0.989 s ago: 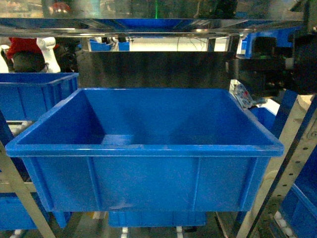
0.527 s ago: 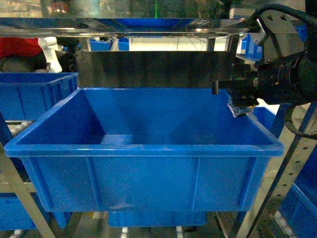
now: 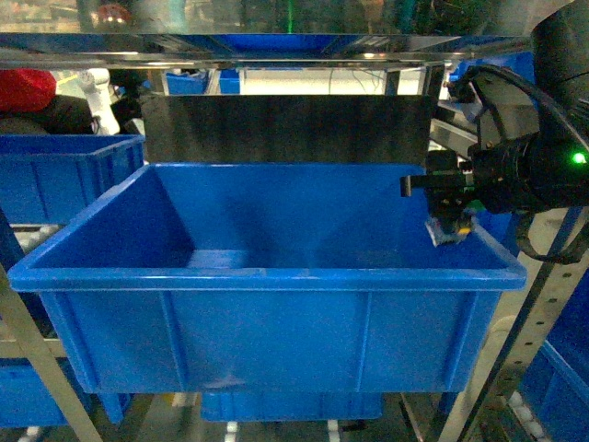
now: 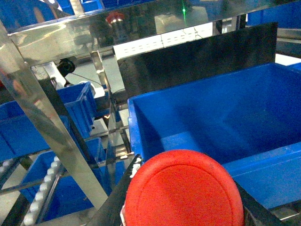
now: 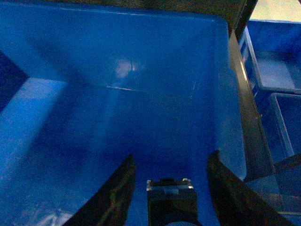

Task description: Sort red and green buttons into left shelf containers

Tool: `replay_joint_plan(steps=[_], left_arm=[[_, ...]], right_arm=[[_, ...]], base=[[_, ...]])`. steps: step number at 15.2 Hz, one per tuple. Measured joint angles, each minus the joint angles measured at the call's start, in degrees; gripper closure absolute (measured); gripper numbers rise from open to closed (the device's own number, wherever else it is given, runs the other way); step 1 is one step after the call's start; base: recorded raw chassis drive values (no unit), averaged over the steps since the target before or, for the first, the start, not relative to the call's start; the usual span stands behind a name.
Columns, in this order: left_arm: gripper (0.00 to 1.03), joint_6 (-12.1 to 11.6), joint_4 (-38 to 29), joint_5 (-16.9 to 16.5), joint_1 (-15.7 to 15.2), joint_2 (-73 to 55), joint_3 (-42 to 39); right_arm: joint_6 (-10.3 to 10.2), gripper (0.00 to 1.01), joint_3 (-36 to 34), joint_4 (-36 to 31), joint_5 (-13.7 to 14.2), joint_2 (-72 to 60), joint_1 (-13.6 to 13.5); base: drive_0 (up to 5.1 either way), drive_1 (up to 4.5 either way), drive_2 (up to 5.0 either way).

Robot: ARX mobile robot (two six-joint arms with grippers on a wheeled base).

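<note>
The right hand (image 3: 449, 221) hangs over the big blue bin (image 3: 267, 276) at its 3 o'clock rim, fingers around a small button (image 5: 171, 200) whose colour is not discernible, grip unclear. The left hand (image 4: 183, 207) grasps a red button (image 4: 183, 190) short of the bin's near-left corner.

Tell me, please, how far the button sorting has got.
Done: nothing visible; the blue bin shows no button inside. In hand: the left gripper holds a red button near the bin's left corner; the right gripper hangs over its right side with a small black part between its fingers, grip unclear. Left: dropping these in.
</note>
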State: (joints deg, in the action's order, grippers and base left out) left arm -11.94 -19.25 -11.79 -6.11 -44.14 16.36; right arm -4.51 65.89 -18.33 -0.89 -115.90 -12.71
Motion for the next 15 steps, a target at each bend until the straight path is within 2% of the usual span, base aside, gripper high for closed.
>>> replay_joint_plan(steps=[1, 3, 4, 7, 9, 10, 13, 15], left_arm=[[0.73, 0.02, -0.02, 0.00, 0.00, 0.00, 0.00], [0.73, 0.00, -0.02, 0.00, 0.00, 0.00, 0.00], [0.73, 0.02, -0.02, 0.00, 0.00, 0.00, 0.00], [0.73, 0.37, -2.34, -1.33, 0.90, -2.89, 0.87], [0.73, 0.74, -6.51, -5.16, 3.58, -11.69, 5.97], [0.73, -0.13, -6.82, -6.84, 4.15, -15.89, 7.74], [0.73, -4.28, -12.72, -6.91, 5.79, -28.63, 11.72], [0.73, -6.95, -15.23, -7.10, 9.84, -36.70, 13.29]], right_arm=[[0.00, 0.44, 0.02, 0.02, 0.00, -0.02, -0.02], [0.00, 0.15, 0.02, 0.02, -0.02, 0.00, -0.04], [0.00, 0.04, 0.02, 0.04, -0.02, 0.00, -0.02], [-0.02, 0.03, 0.02, 0.04, 0.00, 0.00, -0.02], [-0.02, 0.03, 0.02, 0.02, -0.04, 0.00, -0.04], [-0.02, 0.03, 0.02, 0.04, -0.02, 0.00, -0.02], [-0.02, 0.03, 0.02, 0.04, -0.11, 0.00, -0.04], [-0.02, 0.03, 0.02, 0.04, -0.09, 0.00, -0.02]], base=[[0.0, 0.00, 0.0], [0.0, 0.00, 0.0], [0.0, 0.00, 0.0], [0.0, 0.00, 0.0], [0.0, 0.00, 0.0], [0.0, 0.00, 0.0], [0.0, 0.00, 0.0], [0.0, 0.00, 0.0]])
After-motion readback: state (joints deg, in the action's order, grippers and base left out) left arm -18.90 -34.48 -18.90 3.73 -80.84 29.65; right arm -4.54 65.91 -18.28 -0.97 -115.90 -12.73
